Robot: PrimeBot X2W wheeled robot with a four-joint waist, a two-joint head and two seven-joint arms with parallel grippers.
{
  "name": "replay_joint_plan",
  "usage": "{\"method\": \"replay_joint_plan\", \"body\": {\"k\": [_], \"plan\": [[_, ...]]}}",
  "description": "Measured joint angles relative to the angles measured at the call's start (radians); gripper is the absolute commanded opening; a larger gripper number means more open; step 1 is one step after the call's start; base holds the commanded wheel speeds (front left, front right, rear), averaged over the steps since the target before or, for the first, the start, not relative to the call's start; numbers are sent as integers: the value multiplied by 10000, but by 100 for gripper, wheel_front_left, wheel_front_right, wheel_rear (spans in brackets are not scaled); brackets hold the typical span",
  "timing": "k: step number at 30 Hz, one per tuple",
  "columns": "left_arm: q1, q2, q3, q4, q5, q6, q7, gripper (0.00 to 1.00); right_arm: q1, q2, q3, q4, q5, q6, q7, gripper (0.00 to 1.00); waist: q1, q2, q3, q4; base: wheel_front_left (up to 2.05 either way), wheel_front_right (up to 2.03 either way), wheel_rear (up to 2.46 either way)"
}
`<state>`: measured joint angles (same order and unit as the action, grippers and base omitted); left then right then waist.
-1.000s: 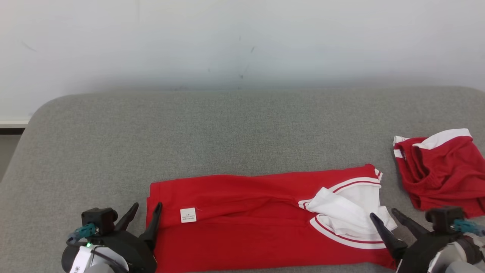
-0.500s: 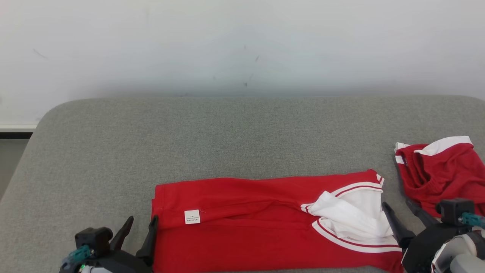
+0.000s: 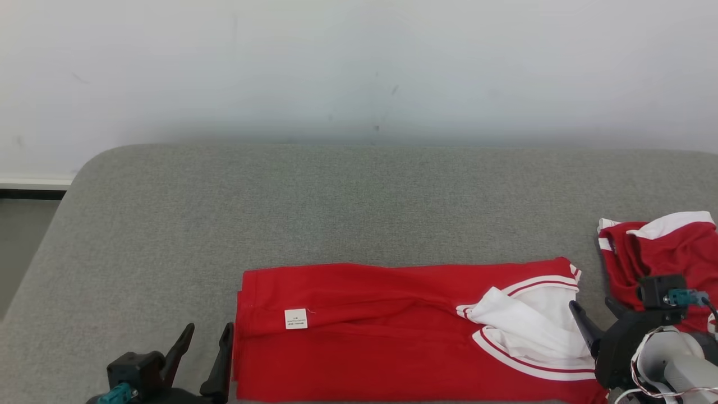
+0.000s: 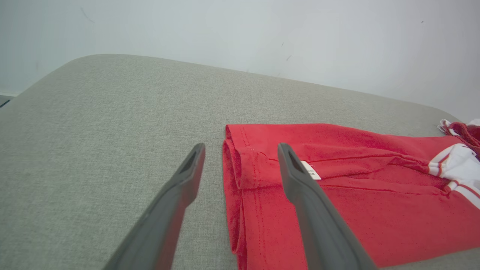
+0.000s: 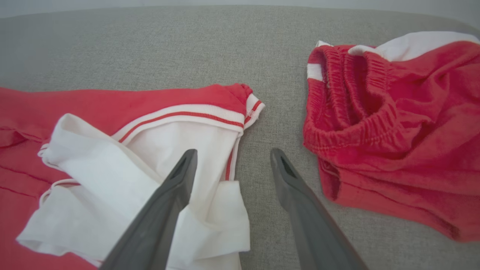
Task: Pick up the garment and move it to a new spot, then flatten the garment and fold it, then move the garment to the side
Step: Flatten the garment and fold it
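one folded red garment, grey fabric surface, scuffed white wall

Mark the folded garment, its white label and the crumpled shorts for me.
folded garment [image 3: 392, 348], head view, on its red middle.
label [image 3: 295, 318], head view, on the tag's centre.
shorts [image 5: 356, 129], right wrist view, on the gathered waistband.

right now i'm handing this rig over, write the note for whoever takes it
Left hand: open, empty, at the red shirt's left edge.
Right hand: open, empty, at its right end, beside the red shorts.
Shirt lies on the grey cushion, folded into a long strip, white part bunched at its right end.
Done: flattened and folded once, it seems.
Left: probably fold again, then move it aside.
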<state>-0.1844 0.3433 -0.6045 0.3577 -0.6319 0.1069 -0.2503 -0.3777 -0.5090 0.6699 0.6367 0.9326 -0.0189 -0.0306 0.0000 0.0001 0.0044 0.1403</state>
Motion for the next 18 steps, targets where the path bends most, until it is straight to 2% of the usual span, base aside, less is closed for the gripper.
{"method": "replay_joint_plan", "body": {"k": [10, 17, 18], "plan": [[422, 59, 449, -821, 274, 88, 0, 100, -490, 255, 424, 947, 345, 15, 1939, 100, 0, -1, 98, 288, 0, 0, 0], [607, 27, 585, -1068, 454, 161, -2, 100, -1008, 314, 809, 1333, 487, 192, 3588, 100, 0, 0, 165, 430, 0, 0, 0], [606, 4, 589, -1103, 472, 161, -2, 100, -1065, 311, 848, 1350, 518, 207, 3772, 66, 0, 0, 177, 456, 0, 0, 0]]}}
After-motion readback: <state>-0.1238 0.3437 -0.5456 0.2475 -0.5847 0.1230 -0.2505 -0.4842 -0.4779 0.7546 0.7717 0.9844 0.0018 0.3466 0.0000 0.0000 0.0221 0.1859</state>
